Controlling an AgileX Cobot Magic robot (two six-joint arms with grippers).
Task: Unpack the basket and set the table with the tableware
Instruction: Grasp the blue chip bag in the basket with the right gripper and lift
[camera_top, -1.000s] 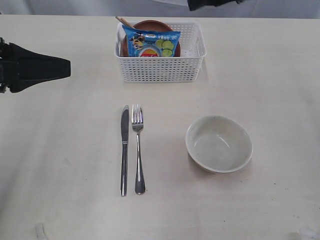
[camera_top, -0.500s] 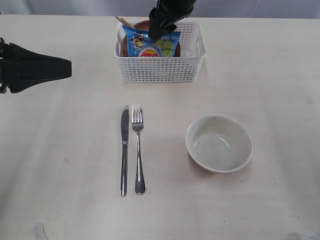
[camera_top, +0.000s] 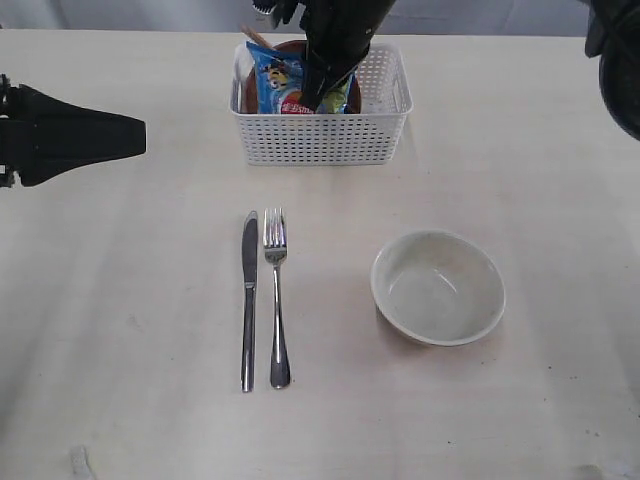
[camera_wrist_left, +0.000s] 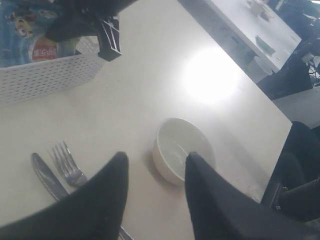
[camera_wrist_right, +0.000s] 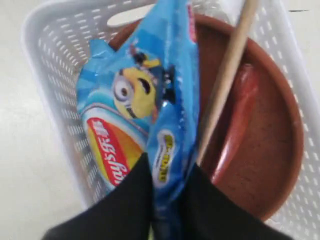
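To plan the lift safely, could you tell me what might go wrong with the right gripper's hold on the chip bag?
The right gripper pinches only a narrow fold of the chip bag, so the slick film may slip out on lifting. The chopsticks lean against the bag above the brown plate, so pulling it may drag them out of the white basket.

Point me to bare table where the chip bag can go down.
Widest bare table lies left of the knife, and right of the basket beyond the bowl. The strip between fork and bowl is narrower. The basket itself is crowded: chip bag, plate, chopsticks.
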